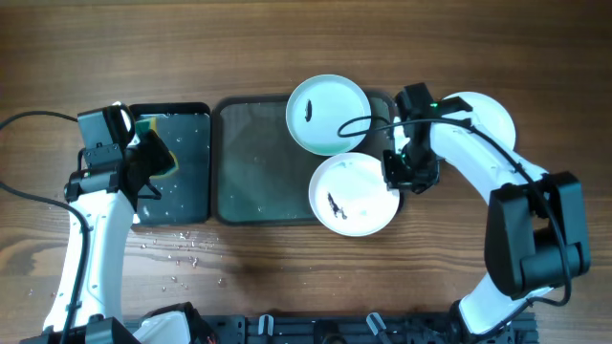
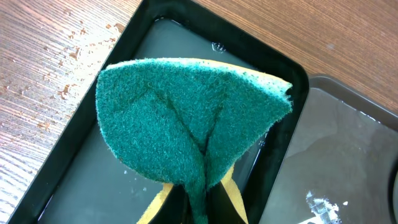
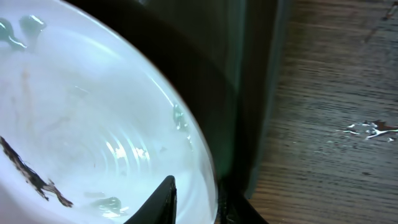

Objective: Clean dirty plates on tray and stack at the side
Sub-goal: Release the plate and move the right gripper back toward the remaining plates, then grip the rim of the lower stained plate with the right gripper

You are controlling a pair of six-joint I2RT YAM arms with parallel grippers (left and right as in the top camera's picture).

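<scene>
**Right arm at the plate rim, left arm holding the sponge**

Overhead, the tray point(image 1: 258, 162) lies centre table, long axis left to right. The lower white plate point(image 1: 359, 186) overhangs its near right corner, the upper plate point(image 1: 328, 119) its far edge. A third plate point(image 1: 492, 113) sits on the table, right. The right gripper point(image 1: 402, 172) is at the lower plate's rim. Only the right wrist view shows its fingers point(image 3: 165, 196) straddling that rim, and whether they are gripping I can't tell. It also shows a dark streak point(image 3: 31, 174). Left wrist close-up: the left gripper point(image 1: 145, 164) is pinched on a green-faced sponge point(image 2: 186, 118) above the black tray point(image 2: 74, 134).
</scene>
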